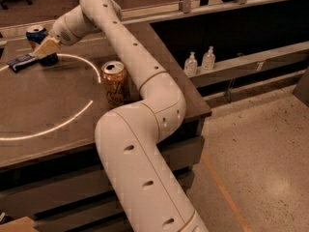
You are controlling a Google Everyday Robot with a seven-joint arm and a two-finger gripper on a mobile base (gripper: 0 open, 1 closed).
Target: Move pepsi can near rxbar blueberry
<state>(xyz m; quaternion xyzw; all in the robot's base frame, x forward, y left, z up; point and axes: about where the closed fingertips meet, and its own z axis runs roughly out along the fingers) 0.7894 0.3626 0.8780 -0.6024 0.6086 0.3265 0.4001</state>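
While the arm (133, 57) stretched from the near right across the table (58, 144), the gripper (46, 48) sat at the far left corner, low over the surface and pressed up against the pepsi can (35, 33). The can stood upright there, its silver top showing just above and to the left of the gripper. The rxbar blueberry (19, 61) lay flat just beside it, on the near-left side, its right end reaching to the gripper. Whether the gripper was clenched on the can or released from it could not be told, since its tan end covered the can's lower right side.

Judged from that layout, the can was already close to the bar, and the remaining work was backing away cleanly. That was where trouble could come. If the gripper dragged along the can's side, the tall can could tip or roll off the nearby far-left edge. A low sideways retreat could also shove the bar away. Further right, a gold can (114, 83) stood just beside the arm's long forearm link, so a swing toward the near side could knock it over.
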